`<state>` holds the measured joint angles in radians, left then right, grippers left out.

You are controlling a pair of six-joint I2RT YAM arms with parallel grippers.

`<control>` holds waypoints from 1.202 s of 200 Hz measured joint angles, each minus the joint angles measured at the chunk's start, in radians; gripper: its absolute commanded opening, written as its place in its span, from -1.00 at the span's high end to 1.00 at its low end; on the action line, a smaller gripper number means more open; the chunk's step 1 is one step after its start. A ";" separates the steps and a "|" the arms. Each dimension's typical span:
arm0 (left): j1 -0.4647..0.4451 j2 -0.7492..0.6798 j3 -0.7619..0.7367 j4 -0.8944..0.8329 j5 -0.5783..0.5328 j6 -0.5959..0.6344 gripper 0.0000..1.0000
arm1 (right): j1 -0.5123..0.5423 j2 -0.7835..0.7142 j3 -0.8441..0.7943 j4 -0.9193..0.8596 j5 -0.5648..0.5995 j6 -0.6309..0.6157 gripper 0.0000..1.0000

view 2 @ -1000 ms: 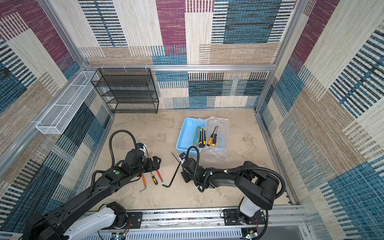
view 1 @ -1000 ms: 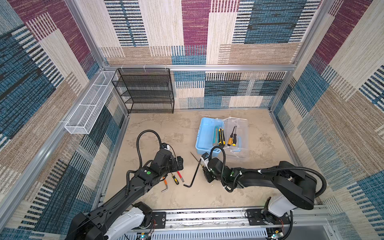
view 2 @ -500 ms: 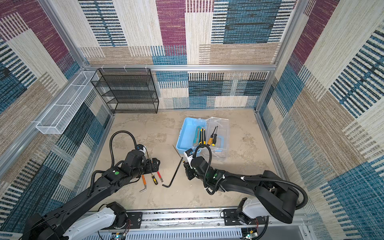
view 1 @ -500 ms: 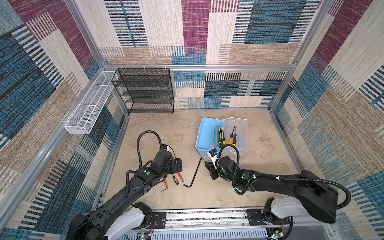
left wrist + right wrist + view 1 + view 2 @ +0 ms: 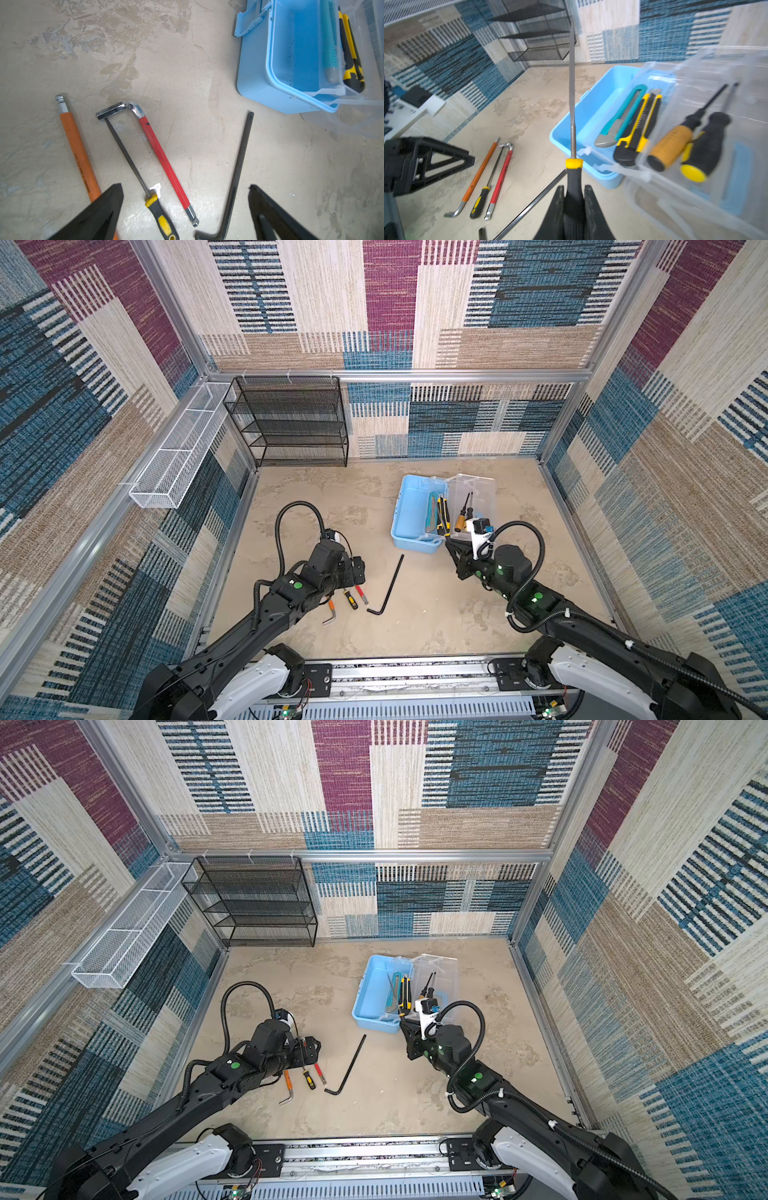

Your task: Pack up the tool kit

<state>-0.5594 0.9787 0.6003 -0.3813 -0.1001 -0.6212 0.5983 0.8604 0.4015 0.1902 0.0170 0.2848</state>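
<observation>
Right arm [image 5: 582,622] grips a screwdriver [image 5: 572,116] by the box [image 5: 411,514]; left arm [image 5: 249,626] hangs open-jawed over hex keys [image 5: 162,158].

Both arms stretch forward from the front rail [image 5: 415,672]. The box stands open, with 2 knives [image 5: 639,124] and 2 more screwdrivers [image 5: 670,141] in clear plastic [image 5: 478,493] along its right side. The right gripper [image 5: 574,188], at the box's near right corner, is clamped on the screwdriver's handle, shaft pointing out beyond the jaws. The left gripper [image 5: 185,187], jaws wide and empty, hovers above 3 hex keys and 1 small driver [image 5: 160,214] left of the box.
</observation>
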 measured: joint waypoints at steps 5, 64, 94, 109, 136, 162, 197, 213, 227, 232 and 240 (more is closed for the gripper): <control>0.000 0.002 0.000 0.000 0.000 0.000 -0.94 | -0.021 -0.015 0.000 -0.011 -0.006 0.002 0.66; -0.005 0.004 -0.002 0.000 0.003 0.000 -0.93 | -0.259 -0.032 0.046 -0.124 -0.076 0.008 0.64; -0.006 -0.008 -0.007 -0.001 0.002 0.000 -0.93 | -0.343 0.032 0.084 -0.155 -0.120 0.029 0.63; -0.006 -0.021 -0.012 -0.002 -0.001 0.000 -0.93 | -0.370 0.064 0.104 -0.163 -0.132 0.034 0.63; -0.006 -0.041 -0.023 -0.005 -0.005 -0.001 -0.93 | -0.407 0.115 0.132 -0.173 -0.157 0.049 0.63; -0.007 -0.045 -0.031 -0.012 -0.008 -0.001 -0.93 | -0.436 0.163 0.157 -0.181 -0.174 0.063 0.64; -0.007 -0.045 -0.032 -0.013 -0.017 -0.001 -0.93 | -0.461 0.227 0.186 -0.192 -0.201 0.081 0.63; -0.007 -0.045 -0.032 -0.017 -0.024 -0.001 -0.93 | -0.466 0.252 0.201 -0.200 -0.213 0.088 0.61; -0.007 -0.045 -0.032 -0.022 -0.025 -0.001 -0.93 | -0.467 0.277 0.218 -0.207 -0.219 0.095 0.60; -0.007 -0.045 -0.032 -0.024 -0.025 -0.001 -0.93 | -0.467 0.285 0.223 -0.210 -0.220 0.097 0.59; -0.007 -0.045 -0.032 -0.028 -0.025 -0.001 -0.93 | -0.468 0.296 0.230 -0.211 -0.225 0.103 0.56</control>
<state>-0.5663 0.9333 0.5682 -0.4091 -0.1253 -0.6220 0.1307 1.1564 0.6319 -0.0208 -0.2085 0.3882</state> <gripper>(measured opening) 0.962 0.202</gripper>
